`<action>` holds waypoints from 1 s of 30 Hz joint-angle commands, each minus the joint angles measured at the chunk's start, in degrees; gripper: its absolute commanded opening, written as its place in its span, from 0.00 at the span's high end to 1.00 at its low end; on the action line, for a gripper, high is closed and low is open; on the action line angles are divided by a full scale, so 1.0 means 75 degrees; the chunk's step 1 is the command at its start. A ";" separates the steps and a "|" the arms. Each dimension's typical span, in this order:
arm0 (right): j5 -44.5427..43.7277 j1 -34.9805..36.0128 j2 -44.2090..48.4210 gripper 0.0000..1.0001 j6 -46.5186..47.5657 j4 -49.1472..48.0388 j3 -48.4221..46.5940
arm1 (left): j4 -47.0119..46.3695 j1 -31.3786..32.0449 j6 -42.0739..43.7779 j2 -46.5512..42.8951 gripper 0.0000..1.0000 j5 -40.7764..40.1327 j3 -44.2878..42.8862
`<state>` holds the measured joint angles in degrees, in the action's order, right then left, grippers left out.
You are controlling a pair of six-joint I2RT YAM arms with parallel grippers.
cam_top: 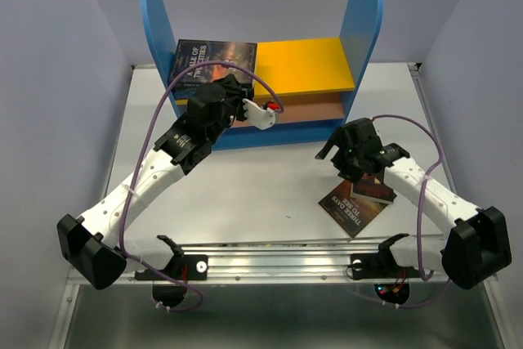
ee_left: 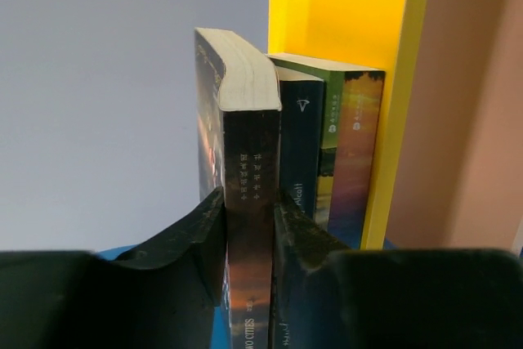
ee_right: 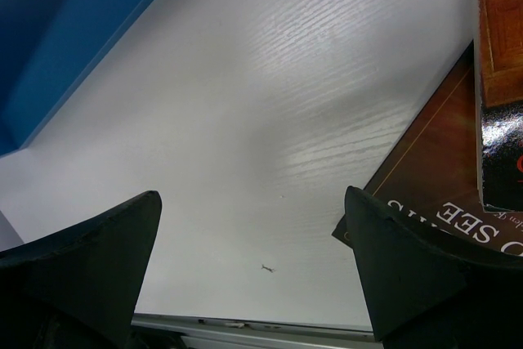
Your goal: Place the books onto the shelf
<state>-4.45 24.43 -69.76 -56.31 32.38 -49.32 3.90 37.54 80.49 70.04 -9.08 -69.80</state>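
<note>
At the left end of the shelf (cam_top: 313, 64), near its blue side panel (cam_top: 155, 26), a dark paperback (cam_top: 214, 61) (the cover reads A Tale of Two Cities) is pinched at the spine by the left jaws. The wrist view shows it touching a dark blue book (ee_left: 299, 145), with a green-and-orange book (ee_left: 351, 153) beyond, by the yellow board (ee_left: 343, 6). Further right, the right jaws hang spread wide over the counter (cam_top: 245, 194), gripping nothing. Just beside them a brown book (cam_top: 347, 208), Three Days to See, lies flat, a smaller reddish book (cam_top: 377, 191) resting on it.
</note>
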 commanded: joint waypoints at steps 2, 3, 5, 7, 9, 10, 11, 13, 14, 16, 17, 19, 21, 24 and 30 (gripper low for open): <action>0.0007 -0.0034 -0.0039 0.00 0.0009 -0.0321 -0.0233 | 0.0767 0.0010 -0.0348 -0.0022 0.49 -0.0115 -0.0688; 0.0019 -0.0034 -0.0027 0.00 -0.0015 -0.0333 -0.0209 | 0.0850 0.0010 -0.0430 -0.0034 0.46 -0.0079 -0.0921; 0.0054 -0.0034 -0.0027 0.00 -0.0038 -0.0345 -0.0186 | 0.1177 0.0034 -0.0595 0.0012 0.43 0.0027 -0.1215; 0.0054 -0.0034 -0.0004 0.00 -0.0062 -0.0368 -0.0162 | 0.1623 0.0046 -0.0653 0.0130 0.37 0.0039 -0.1556; 0.0054 -0.0034 0.0019 0.00 -0.0073 -0.0380 -0.0127 | 0.1764 0.0046 -0.0747 0.0188 0.36 -0.0042 -0.1650; 0.0042 -0.0034 0.0043 0.00 -0.0097 -0.0368 -0.0116 | 0.1800 0.0046 -0.0759 0.0212 0.32 -0.0078 -0.1650; 0.0054 -0.0034 0.0066 0.00 -0.0085 -0.0380 -0.0104 | 0.1847 0.0057 -0.0771 0.0212 0.31 -0.0101 -0.1674; 0.0077 -0.0034 0.0090 0.00 -0.0073 -0.0380 -0.0104 | 0.2069 0.0069 -0.0841 0.0200 0.22 0.0003 -0.1767; 0.0077 -0.0034 0.0102 0.00 -0.0062 -0.0368 -0.0115 | 0.2360 0.0069 -0.0888 0.0212 0.05 0.0155 -0.1837; 0.0089 -0.0034 0.0125 0.00 -0.0050 -0.0368 -0.0139 | 0.2549 0.0069 -0.0946 0.0212 0.01 0.0261 -0.2071; 0.0089 -0.0034 0.0137 0.00 -0.0050 -0.0368 -0.0150 | 0.2620 0.0069 -0.0947 0.0212 0.01 0.0308 -0.2119; 0.0101 -0.0034 0.0183 0.00 -0.0050 -0.0380 -0.0151 | 0.2585 0.0069 -0.0993 0.0212 0.01 0.0262 -0.2131; 0.0113 -0.0034 0.0219 0.00 -0.0062 -0.0368 -0.0139 | 0.2539 0.0081 -0.0993 0.0224 0.01 0.0227 -0.2084; 0.0113 -0.0034 0.0265 0.00 -0.0062 -0.0368 -0.0115 | 0.2655 0.0116 -0.1098 0.0189 0.01 0.0273 -0.2200; 0.0148 -0.0034 0.0336 0.00 0.0032 -0.0368 -0.0127 | 0.3896 0.0151 -0.1988 0.0271 0.01 0.1759 -0.3757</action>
<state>-3.79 24.43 -68.86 -56.53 31.64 -49.32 29.87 38.17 70.78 73.56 -4.05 -89.60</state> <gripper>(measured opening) 0.995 0.989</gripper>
